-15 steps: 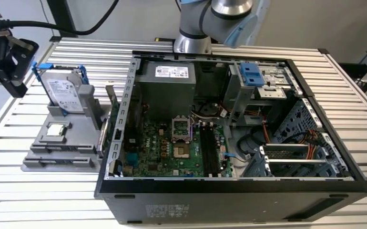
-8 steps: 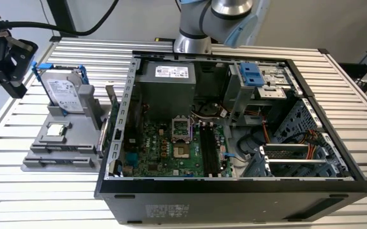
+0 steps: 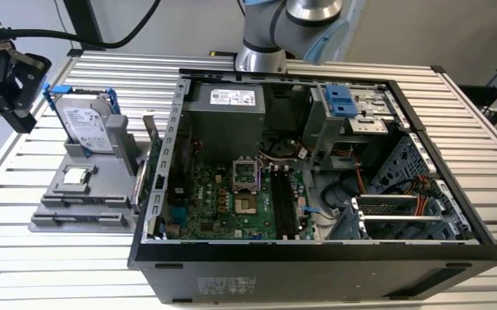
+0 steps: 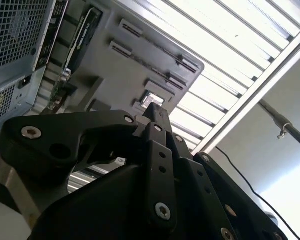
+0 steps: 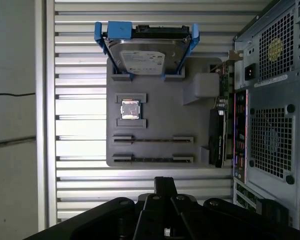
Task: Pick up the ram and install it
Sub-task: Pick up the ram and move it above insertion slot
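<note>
I am looking at a ribbed aluminium table (image 3: 24, 271) carrying a matte grey moulded holder (image 3: 102, 219) and an open black steel computer case (image 3: 317, 265). A shiny silver hard drive (image 3: 85, 126) in a blue frame is standing in the holder, with a small square silver chip (image 3: 76, 174) lying just below it in the exterior view.

I am failing to locate the ram. The holder's two long slots (image 5: 152, 140) are showing just thin dark lines. Long dark strips are sitting in the memory slots (image 3: 283, 200) of the green motherboard (image 3: 218, 194), and I cannot tell whether one is it.

The black gripper (image 3: 20, 119) is hanging at the exterior view's upper left, left of the hard drive and well apart from the case. It is pointing down, fingers pressed together on nothing. The arm (image 3: 274, 32), smooth grey with a pale blue cap, is rising behind the case.
</note>
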Robot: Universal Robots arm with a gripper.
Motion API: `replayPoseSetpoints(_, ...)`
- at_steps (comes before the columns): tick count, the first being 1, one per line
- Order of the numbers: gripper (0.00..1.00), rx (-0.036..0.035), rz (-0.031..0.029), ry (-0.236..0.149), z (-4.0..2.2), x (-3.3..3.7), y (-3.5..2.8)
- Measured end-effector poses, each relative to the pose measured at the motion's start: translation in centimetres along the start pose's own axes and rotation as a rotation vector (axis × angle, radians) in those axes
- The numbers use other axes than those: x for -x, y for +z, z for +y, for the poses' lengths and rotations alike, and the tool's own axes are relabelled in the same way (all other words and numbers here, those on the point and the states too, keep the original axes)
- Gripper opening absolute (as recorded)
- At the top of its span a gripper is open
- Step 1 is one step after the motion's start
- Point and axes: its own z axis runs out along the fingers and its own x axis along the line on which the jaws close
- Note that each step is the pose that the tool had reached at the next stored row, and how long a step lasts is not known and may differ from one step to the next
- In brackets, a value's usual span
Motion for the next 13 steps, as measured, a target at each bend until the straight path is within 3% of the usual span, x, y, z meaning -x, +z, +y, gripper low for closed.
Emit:
replayPoseSetpoints(4,0.0,0.0004,0.0013,-0.026,0.0,-0.01,-0.01)
replayPoseSetpoints(13,0.0,0.0022,0.0062,-0.126,0.0,0.0,-0.02)
